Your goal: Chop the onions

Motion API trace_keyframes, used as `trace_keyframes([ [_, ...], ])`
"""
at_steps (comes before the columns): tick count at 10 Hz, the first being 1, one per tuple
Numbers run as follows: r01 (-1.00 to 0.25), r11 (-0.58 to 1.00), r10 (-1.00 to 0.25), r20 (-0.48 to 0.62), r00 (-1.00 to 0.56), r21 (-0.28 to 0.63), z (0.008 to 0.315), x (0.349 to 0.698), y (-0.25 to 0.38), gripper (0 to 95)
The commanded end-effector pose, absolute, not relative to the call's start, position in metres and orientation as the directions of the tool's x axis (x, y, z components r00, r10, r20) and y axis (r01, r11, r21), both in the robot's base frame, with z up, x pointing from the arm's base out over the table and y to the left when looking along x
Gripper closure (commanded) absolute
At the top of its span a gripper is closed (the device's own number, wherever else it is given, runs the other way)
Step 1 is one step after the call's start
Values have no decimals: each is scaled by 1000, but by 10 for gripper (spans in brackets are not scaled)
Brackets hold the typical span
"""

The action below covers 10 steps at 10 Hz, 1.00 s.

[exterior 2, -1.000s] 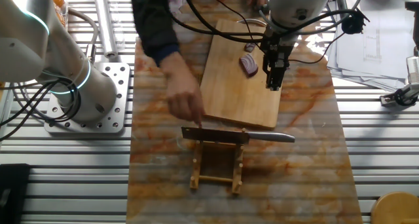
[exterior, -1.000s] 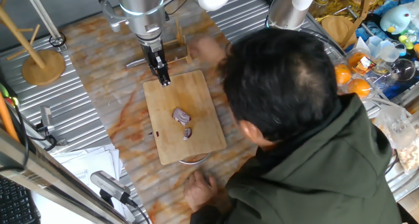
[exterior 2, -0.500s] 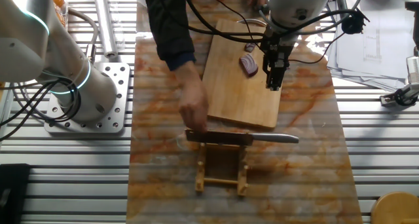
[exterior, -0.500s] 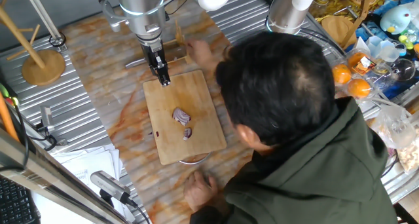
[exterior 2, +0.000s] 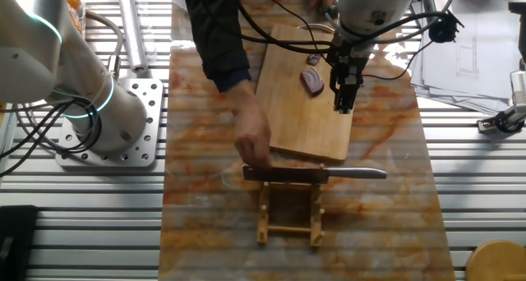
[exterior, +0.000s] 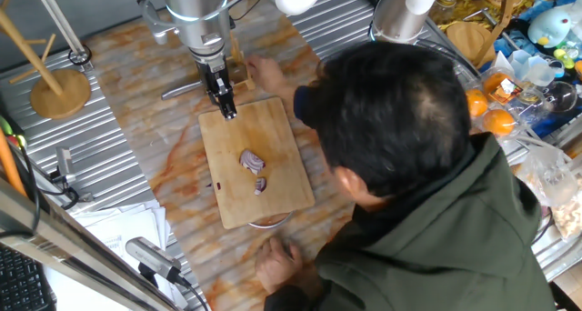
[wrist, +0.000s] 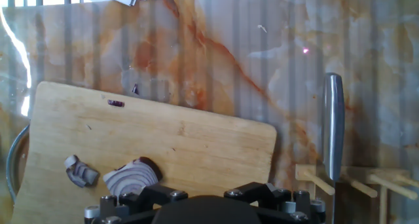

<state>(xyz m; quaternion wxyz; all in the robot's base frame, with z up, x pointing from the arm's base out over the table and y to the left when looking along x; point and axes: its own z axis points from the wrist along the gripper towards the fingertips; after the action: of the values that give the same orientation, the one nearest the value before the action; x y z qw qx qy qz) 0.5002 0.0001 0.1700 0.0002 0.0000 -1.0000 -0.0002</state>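
One fixed view: the black two-finger gripper (exterior: 225,105), wide open and empty, hangs over the wooden cutting board's (exterior: 273,138) far edge; purple-skinned onion pieces (exterior: 254,166) lie nearer, mid-board.

You get one fixed view from high behind the person's shoulder, looking down on the cutting board (exterior: 255,162). The other fixed view faces it across the worktop (exterior 2: 205,207), steeply downward. Your hand view sits close, low over the board's end. All three share the board.
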Motion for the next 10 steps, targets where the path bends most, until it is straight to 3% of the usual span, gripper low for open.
trace_keyframes([
  [1,-158,987,-158,4,-987,32,170,500,0,950],
  [7,-146,989,-145,15,-989,-5,170,500,0,950],
  [10,-46,999,-46,19,-999,-14,170,500,0,950],
])
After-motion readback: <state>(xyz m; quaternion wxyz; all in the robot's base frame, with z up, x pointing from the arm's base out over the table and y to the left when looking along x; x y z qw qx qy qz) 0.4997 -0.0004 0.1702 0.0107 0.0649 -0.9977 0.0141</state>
